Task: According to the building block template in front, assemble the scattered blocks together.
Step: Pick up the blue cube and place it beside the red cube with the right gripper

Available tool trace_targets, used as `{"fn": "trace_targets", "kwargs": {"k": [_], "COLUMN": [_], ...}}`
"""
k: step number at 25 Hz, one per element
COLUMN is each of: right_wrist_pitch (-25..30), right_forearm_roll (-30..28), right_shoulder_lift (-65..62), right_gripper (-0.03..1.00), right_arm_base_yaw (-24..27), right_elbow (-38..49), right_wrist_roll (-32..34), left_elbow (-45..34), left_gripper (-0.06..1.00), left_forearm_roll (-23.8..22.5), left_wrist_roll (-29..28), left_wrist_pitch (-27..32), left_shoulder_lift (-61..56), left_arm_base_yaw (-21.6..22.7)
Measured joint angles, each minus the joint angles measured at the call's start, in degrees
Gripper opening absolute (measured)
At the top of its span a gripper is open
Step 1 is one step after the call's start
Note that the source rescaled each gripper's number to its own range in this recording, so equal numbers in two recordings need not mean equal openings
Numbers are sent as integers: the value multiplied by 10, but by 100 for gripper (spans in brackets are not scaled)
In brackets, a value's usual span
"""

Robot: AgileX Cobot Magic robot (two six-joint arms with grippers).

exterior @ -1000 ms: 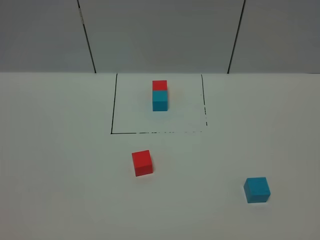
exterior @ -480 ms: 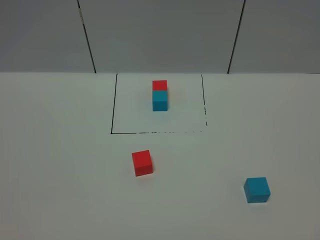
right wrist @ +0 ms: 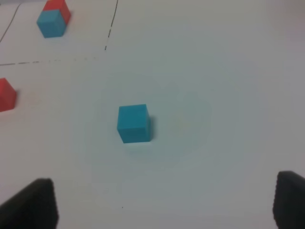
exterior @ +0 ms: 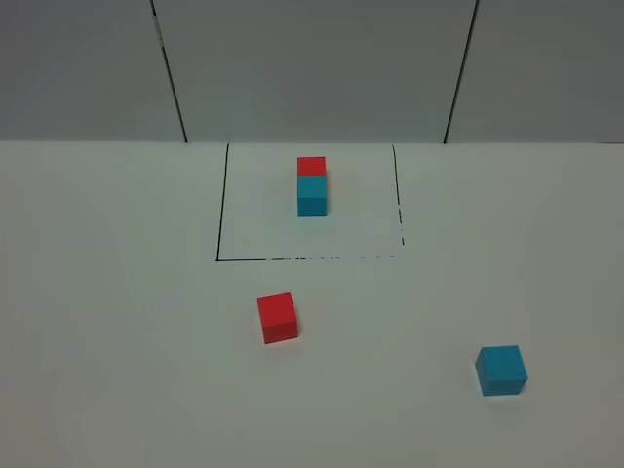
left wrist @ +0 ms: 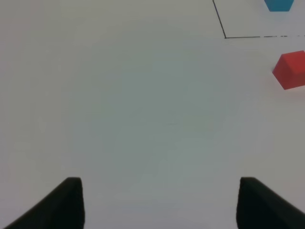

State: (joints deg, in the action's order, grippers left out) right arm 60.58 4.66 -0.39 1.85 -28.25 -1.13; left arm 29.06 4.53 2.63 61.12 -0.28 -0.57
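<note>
The template [exterior: 311,185] is a red cube joined to a cyan-blue cube inside a black-outlined square at the back; the right wrist view shows it too [right wrist: 52,19]. The loose red cube [exterior: 278,318] lies in front of the square, also in the left wrist view [left wrist: 291,70] and right wrist view [right wrist: 6,94]. The loose cyan-blue cube [exterior: 501,370] lies at the front right, centred in the right wrist view [right wrist: 134,123]. My left gripper [left wrist: 159,202] is open and empty over bare table. My right gripper [right wrist: 164,202] is open and empty, short of the blue cube.
The black outline [exterior: 222,258] marks a square on the white table [exterior: 117,292]. Grey wall panels [exterior: 312,68] stand behind the table. Neither arm shows in the exterior high view.
</note>
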Motion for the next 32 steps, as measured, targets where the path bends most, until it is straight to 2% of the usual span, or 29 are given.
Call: {"fn": "trace_targets", "kwargs": {"k": [32], "right_wrist_pitch": [0], "right_forearm_roll": [0], "right_shoulder_lift": [0], "right_gripper": [80], "right_arm_base_yaw": [0], "right_elbow": [0], "right_wrist_roll": [0], "left_elbow": [0], "left_gripper": [41], "left_forearm_roll": [1], "left_wrist_roll": [-1], "left_wrist_pitch": [0], "left_shoulder_lift": [0], "left_arm_base_yaw": [0]}}
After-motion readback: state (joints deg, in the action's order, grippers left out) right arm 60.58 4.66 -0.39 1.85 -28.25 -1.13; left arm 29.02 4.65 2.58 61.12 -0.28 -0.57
